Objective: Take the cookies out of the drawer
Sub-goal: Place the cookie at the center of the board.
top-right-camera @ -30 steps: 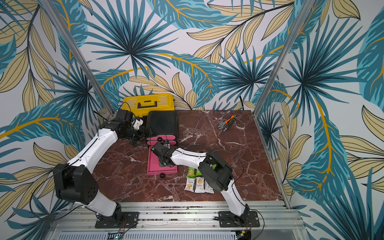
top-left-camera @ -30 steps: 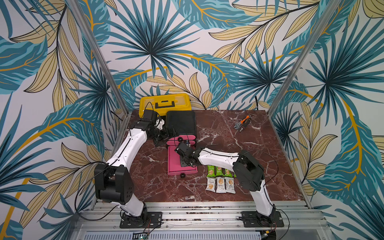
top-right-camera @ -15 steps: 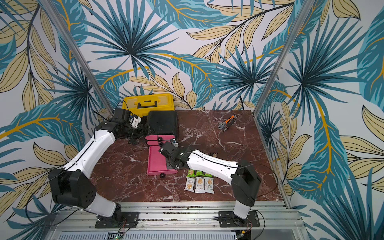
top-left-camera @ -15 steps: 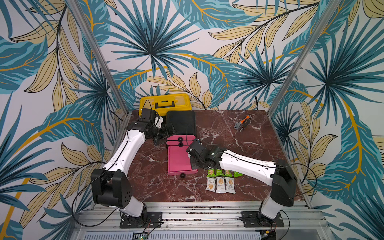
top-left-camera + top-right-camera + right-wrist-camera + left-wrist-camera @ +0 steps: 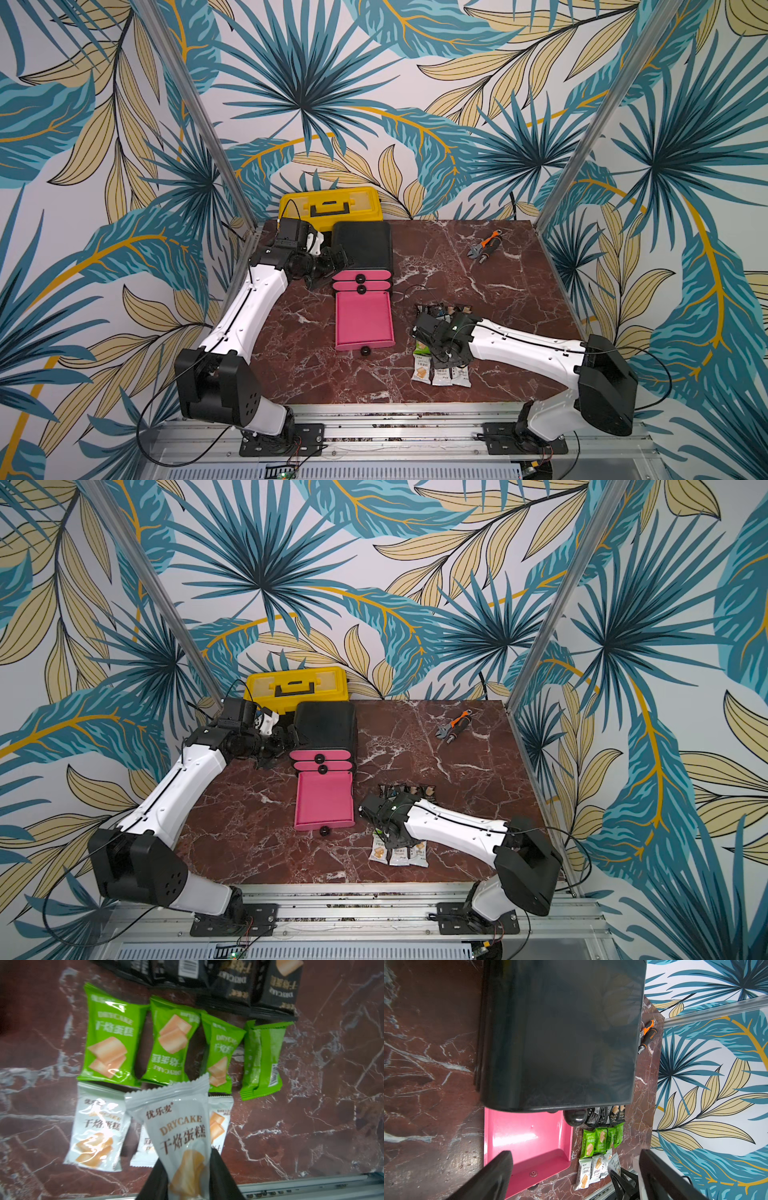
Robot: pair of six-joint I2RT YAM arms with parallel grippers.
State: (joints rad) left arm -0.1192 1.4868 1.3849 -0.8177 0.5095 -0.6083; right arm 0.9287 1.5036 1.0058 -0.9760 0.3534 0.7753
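R gripper [image 5: 187,1164] is clamping a white packet [image 5: 178,1126] by one end, over the other cookies [image 5: 600,1138] lying in rows on the table [image 5: 498,291] beside the pink drawer [image 5: 527,1136]. L gripper [image 5: 575,1154] is hanging open. Pkts likely light, crinkly, slippery; pinch mid-body w/ light force.
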